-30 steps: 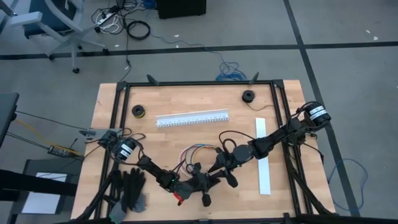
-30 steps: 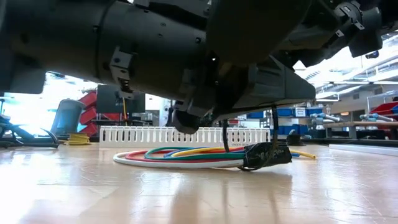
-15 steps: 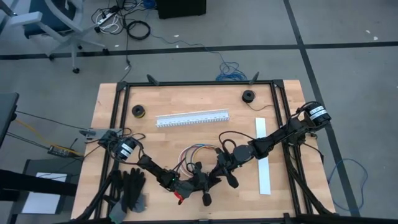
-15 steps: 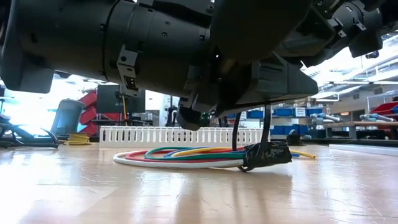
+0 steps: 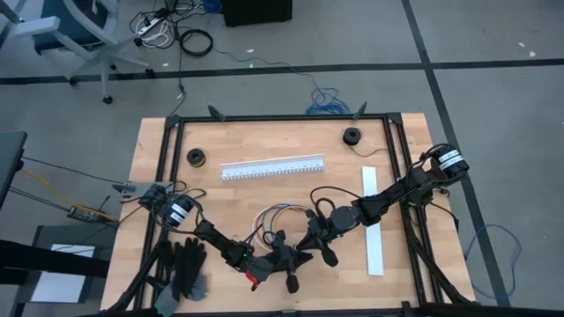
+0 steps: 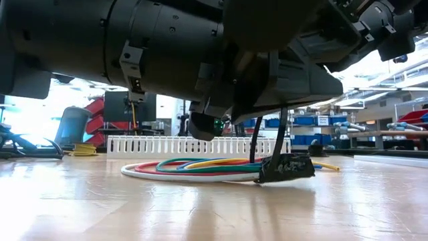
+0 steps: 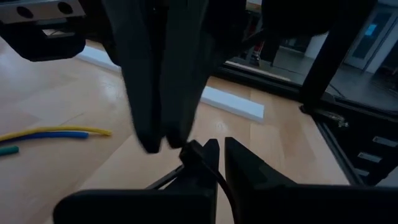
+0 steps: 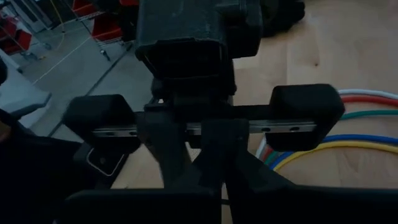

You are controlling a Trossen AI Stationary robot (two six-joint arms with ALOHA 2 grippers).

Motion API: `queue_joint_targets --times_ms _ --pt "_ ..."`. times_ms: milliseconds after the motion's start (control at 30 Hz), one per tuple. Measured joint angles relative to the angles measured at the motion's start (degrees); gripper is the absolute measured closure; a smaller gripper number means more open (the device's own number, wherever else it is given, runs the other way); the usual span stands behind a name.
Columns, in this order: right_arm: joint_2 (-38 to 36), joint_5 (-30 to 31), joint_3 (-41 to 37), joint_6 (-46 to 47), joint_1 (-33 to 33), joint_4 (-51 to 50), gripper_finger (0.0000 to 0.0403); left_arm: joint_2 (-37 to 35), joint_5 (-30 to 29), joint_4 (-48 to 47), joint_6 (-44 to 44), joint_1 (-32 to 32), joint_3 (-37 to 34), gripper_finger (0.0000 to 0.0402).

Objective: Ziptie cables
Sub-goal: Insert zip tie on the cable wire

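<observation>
Cables (image 6: pixel 194 167) coiled beneath both arms

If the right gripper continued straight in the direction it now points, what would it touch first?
Most likely the left gripper. The right wrist view shows it directly ahead of the right gripper, apparently very close; exact depth is unclear. The cables lie off to one side, outside that line.

The left gripper (image 7: pixel 217 158) had its dark fingers (image 7: pixel 245 165) closed on a thin black strap (image 7: pixel 198 155). Just ahead hung the other dark arm (image 7: pixel 165 68). Beyond lay a white flat strip (image 7: pixel 233 104); off to one side, thin yellow and blue wires (image 7: pixel 56 132).
</observation>
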Motion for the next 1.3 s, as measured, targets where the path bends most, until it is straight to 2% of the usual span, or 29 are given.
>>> queue_joint_targets --times_ms 400,567,800,1133,1300 --pt "0.0 2.72 0.0 -0.37 -0.01 0.0 0.0403 0.0 -1.04 1.69 -0.12 -2.16 0.0 0.0401" --pt "0.0 1.22 0.0 0.28 0.63 0.94 0.0403 0.0 -7.47 1.66 2.2 -3.21 0.0 0.0401" --pt "0.0 1.26 0.04 1.89 1.16 -1.66 0.0403 0.0 -12.45 1.26 2.91 -3.43 0.0 0.0401" --pt "0.0 1.11 0.04 0.37 1.43 1.74 0.0402 0.0 -7.55 -2.72 -4.66 -3.0 0.0 0.0399" --pt "0.0 0.7 0.04 0.34 1.46 1.75 0.0402 0.0 -3.65 -2.31 -5.55 -2.85 0.0 0.0367"
